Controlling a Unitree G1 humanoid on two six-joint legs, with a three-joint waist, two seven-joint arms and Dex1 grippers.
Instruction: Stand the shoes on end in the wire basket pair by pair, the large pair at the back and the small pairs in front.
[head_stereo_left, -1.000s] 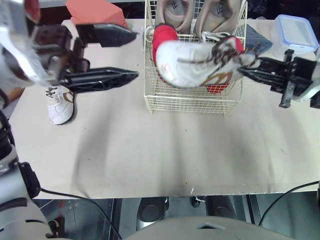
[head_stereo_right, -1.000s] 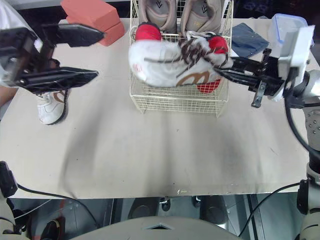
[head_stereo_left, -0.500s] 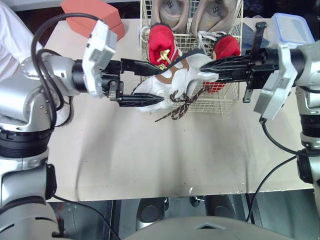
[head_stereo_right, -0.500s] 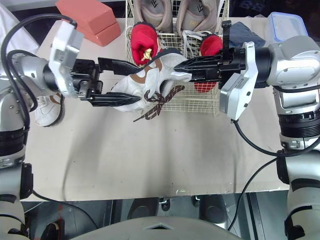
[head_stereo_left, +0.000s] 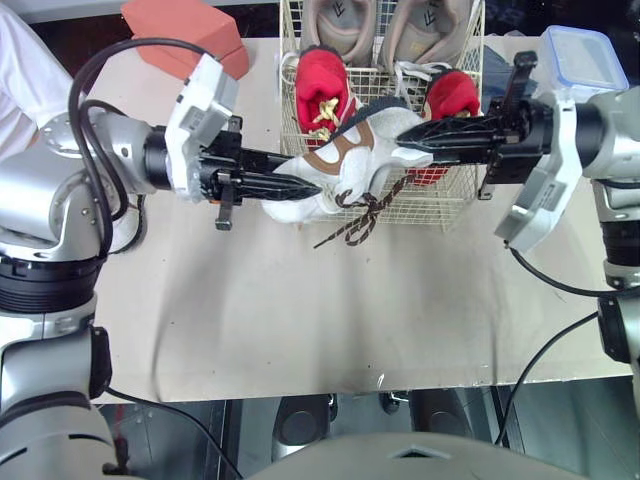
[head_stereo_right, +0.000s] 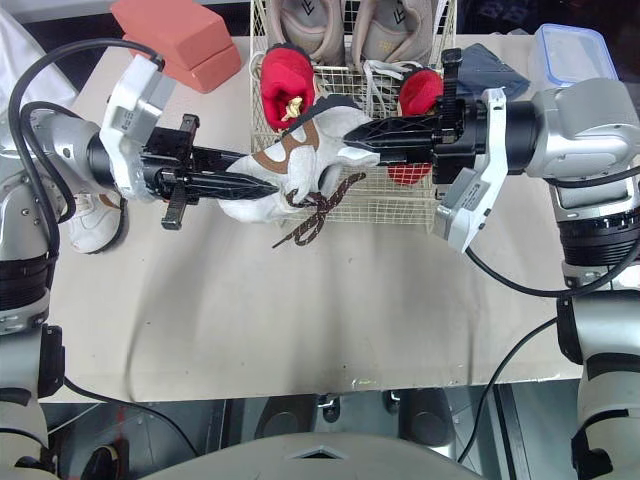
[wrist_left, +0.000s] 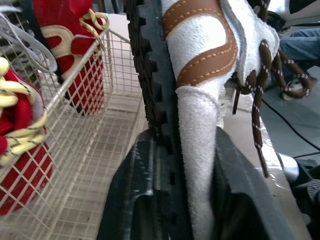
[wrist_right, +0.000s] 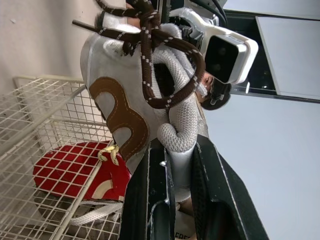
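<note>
A white shoe with brown trim and loose brown laces (head_stereo_left: 352, 160) hangs in the air in front of the wire basket (head_stereo_left: 385, 205), held from both sides. My left gripper (head_stereo_left: 298, 186) is shut on its toe, with one finger (wrist_left: 137, 190) on the sole side. My right gripper (head_stereo_left: 408, 141) is shut on its heel collar (wrist_right: 175, 130). Two red shoes (head_stereo_left: 320, 88) (head_stereo_left: 452, 96) stand on end in the basket's front part. Behind them stand the large beige pair (head_stereo_left: 342, 20). The matching white shoe (head_stereo_right: 96, 220) lies on the table at the left, partly hidden by my left arm.
Orange-red blocks (head_stereo_left: 185, 38) lie at the table's back left. A clear plastic box (head_stereo_left: 587, 55) and a folded blue cloth (head_stereo_right: 488, 66) sit at the back right. A person's white sleeve (head_stereo_left: 20, 75) shows at the left edge.
My left arm came in from the left and its gripper closed on the shoe's toe. My right gripper turned the shoe. The camera has shifted.
</note>
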